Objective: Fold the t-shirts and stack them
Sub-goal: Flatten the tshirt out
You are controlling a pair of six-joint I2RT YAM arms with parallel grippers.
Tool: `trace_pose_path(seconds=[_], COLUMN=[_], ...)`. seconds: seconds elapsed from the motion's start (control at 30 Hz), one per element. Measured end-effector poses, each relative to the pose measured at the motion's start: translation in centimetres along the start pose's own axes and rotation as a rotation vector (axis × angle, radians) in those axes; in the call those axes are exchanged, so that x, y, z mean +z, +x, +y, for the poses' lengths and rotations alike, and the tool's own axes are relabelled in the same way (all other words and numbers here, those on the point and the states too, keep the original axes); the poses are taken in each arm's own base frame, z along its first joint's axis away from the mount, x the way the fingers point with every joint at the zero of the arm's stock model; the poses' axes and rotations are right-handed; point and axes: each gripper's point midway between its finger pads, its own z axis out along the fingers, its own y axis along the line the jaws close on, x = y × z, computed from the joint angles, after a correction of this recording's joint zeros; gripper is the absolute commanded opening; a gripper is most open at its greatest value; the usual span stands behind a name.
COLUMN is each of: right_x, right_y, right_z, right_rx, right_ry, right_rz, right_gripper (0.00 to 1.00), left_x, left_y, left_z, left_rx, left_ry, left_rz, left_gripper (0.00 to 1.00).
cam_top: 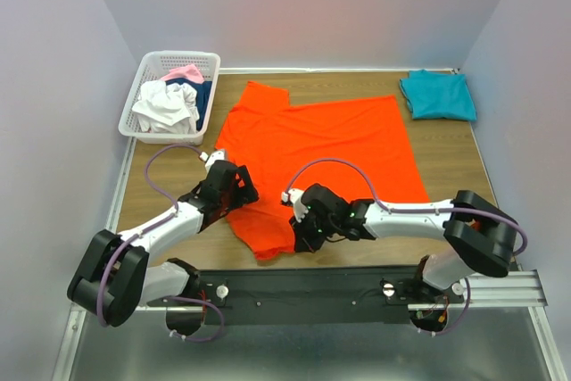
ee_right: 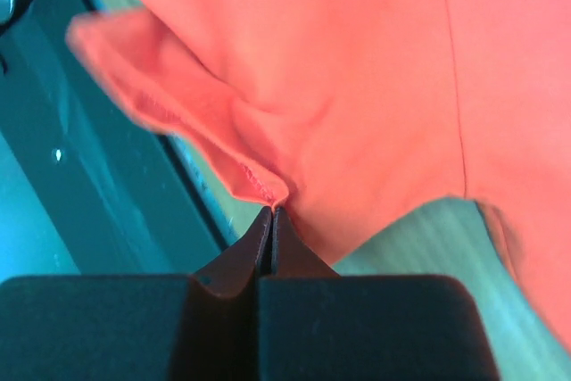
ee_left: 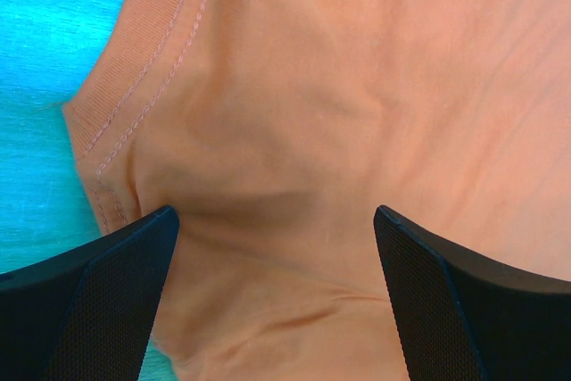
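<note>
Orange shirt (cam_top: 330,144) lies spread flat under both arms. It is light, limp cloth, best taken at hems or corners. Right gripper (ee_right: 270,216) is closed tight, pinching a fold of the near hem. Left gripper (ee_left: 277,292), jaws wide apart and empty, straddles fabric by a stitched edge; contact w/ cloth unclear. Folded teal shirt (cam_top: 437,95) sits well beyond the right gripper, and a basket (cam_top: 136,94) of shirts sits beyond the left.
</note>
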Motion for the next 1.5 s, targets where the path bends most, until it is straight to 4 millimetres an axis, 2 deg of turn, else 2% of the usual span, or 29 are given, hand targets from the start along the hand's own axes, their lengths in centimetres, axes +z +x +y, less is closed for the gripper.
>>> trace_pose_path(seconds=[0.07,0.17,0.27,0.3,0.33,0.37,0.4,0.53,0.6,0.77,0.87,0.93,0.97,1.07,1.13,1.17,1.23,1.3,1.33,1.4,1.47,1.5], right_x=[-0.4,-0.9,-1.4,-1.6,-1.9,-2.1,-2.5,-4.2,-5.1,-7.9,-10.0,-12.3,-13.9,-16.8,-18.3,-18.4,-19.1,-19.4,-19.3,-19.1,-18.7,-18.6], right_y=[0.7,1.9,3.2,3.6,4.0,4.1,4.0,1.9,0.5,-3.6,-6.1,-8.1,-9.0,-11.0,-13.1,-13.5,-14.9,-15.0,-14.9,-13.9,-13.0,-12.8], right_z=[0.4,1.3,1.8,1.9,2.0,2.1,2.3,3.3,3.1,0.1,-3.6,-7.8,-10.8,-16.4,-19.7,-20.9,-24.6,-28.1,-29.9,-32.9,-35.8,-36.7], right_rx=[0.002,-0.001,0.013,0.015,0.023,0.032,0.035,0.035,0.058,0.188,0.303,0.416,0.484,0.606,0.658,0.671,0.697,0.726,0.739,0.772,0.799,0.803], right_ry=[-0.007,-0.025,-0.036,-0.040,-0.042,-0.044,-0.048,-0.066,-0.031,0.194,0.327,0.432,0.507,0.635,0.682,0.691,0.718,0.748,0.762,0.787,0.805,0.809], right_rz=[0.002,0.007,0.016,0.018,0.019,0.016,0.005,-0.089,-0.154,-0.334,-0.417,-0.491,-0.534,-0.586,-0.607,-0.604,-0.603,-0.583,-0.568,-0.523,-0.490,-0.482], right_gripper=[0.07,0.19,0.40,0.56,0.63,0.75,1.00,1.00,1.00,1.00,1.00,1.00,1.00,1.00,1.00,1.00,1.00,1.00,1.00,1.00,1.00,1.00], left_x=[0.0,0.1,0.1,0.1,0.1,0.1,0.0,-0.1,-0.5,-2.0,-3.0,-3.3,-3.2,-2.1,-0.2,1.1,3.7,6.5,7.2,9.9,11.9,12.5], left_y=[0.0,0.0,-0.1,-0.1,-0.1,-0.1,-0.1,0.1,0.1,-1.6,-4.9,-7.3,-8.6,-11.1,-12.6,-12.9,-14.0,-14.8,-14.9,-15.4,-16.0,-16.2], left_z=[0.0,0.0,0.0,0.0,0.0,0.0,0.0,0.1,0.2,-0.8,-2.9,-4.5,-5.4,-7.4,-8.2,-8.2,-8.4,-8.3,-8.2,-7.7,-7.6,-7.6], left_rx=[-0.001,-0.003,-0.007,-0.009,-0.010,-0.010,-0.010,-0.008,-0.006,-0.013,-0.015,-0.008,-0.003,0.019,0.042,0.056,0.074,0.094,0.100,0.116,0.126,0.129], left_ry=[-0.002,-0.004,-0.006,-0.006,-0.006,-0.007,-0.007,-0.015,-0.018,0.007,0.032,0.045,0.049,0.046,0.026,0.000,-0.038,-0.070,-0.077,-0.117,-0.140,-0.144], left_rz=[0.001,0.001,0.001,0.001,0.001,0.001,0.002,0.011,0.014,-0.028,-0.097,-0.143,-0.161,-0.182,-0.175,-0.156,-0.135,-0.112,-0.102,-0.064,-0.046,-0.042], left_gripper=[0.98,0.98,0.98,0.98,0.98,0.98,0.98,0.98,0.98,0.98,0.98,0.98,0.98,0.98,0.98,0.98,0.98,0.98,0.98,0.98,0.98,0.98])
